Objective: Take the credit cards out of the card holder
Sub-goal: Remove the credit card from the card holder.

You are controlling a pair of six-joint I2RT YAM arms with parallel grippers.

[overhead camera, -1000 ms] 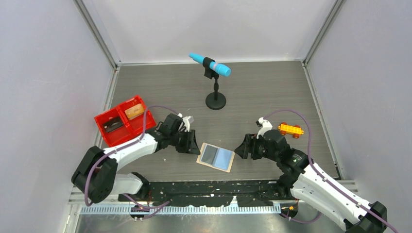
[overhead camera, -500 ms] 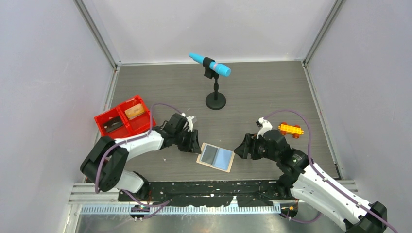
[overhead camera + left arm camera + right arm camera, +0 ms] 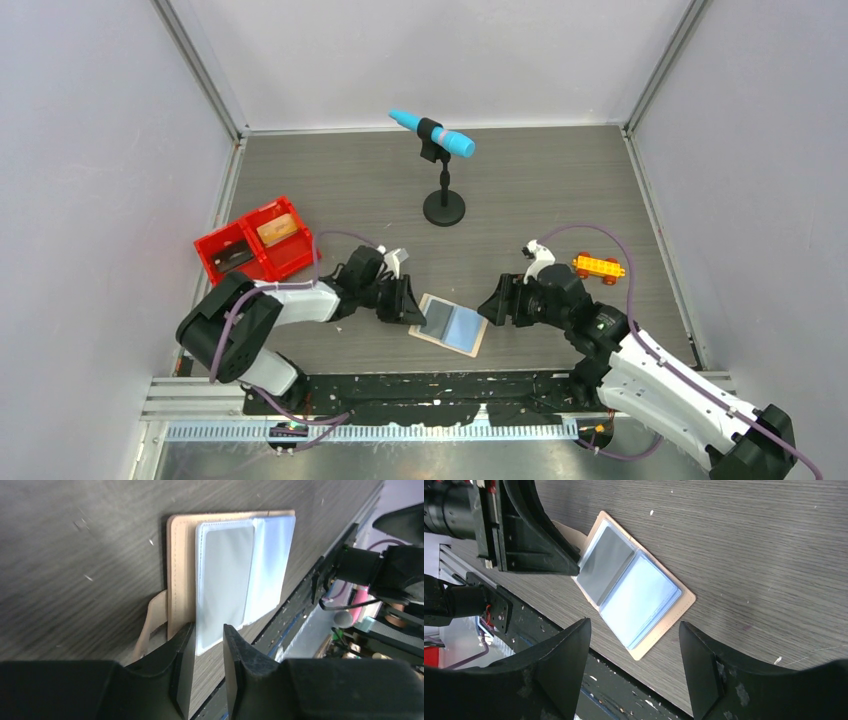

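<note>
The tan card holder (image 3: 468, 344) lies spread open on the table between my two grippers, its clear sleeves (image 3: 225, 580) facing up. A grey rectangle (image 3: 605, 565) shows inside the left sleeve; I cannot tell whether it is a card. My left gripper (image 3: 207, 630) is at the holder's left edge (image 3: 412, 305), jaws narrowly apart, with the near edge of that sleeve between them. My right gripper (image 3: 635, 625) hovers open just right of the holder (image 3: 492, 305), holding nothing. A tan-orange card (image 3: 278, 228) and a dark card (image 3: 232, 258) lie in the red tray.
The red two-compartment tray (image 3: 262, 262) sits at the left. A blue microphone on a black stand (image 3: 443, 205) is behind the middle. An orange toy brick car (image 3: 598, 266) lies right of the right arm. The table's front edge (image 3: 574, 645) runs close to the holder.
My left gripper has moved only slightly, down at the holder's left edge, and its jaws have narrowed. The right arm has barely moved.
</note>
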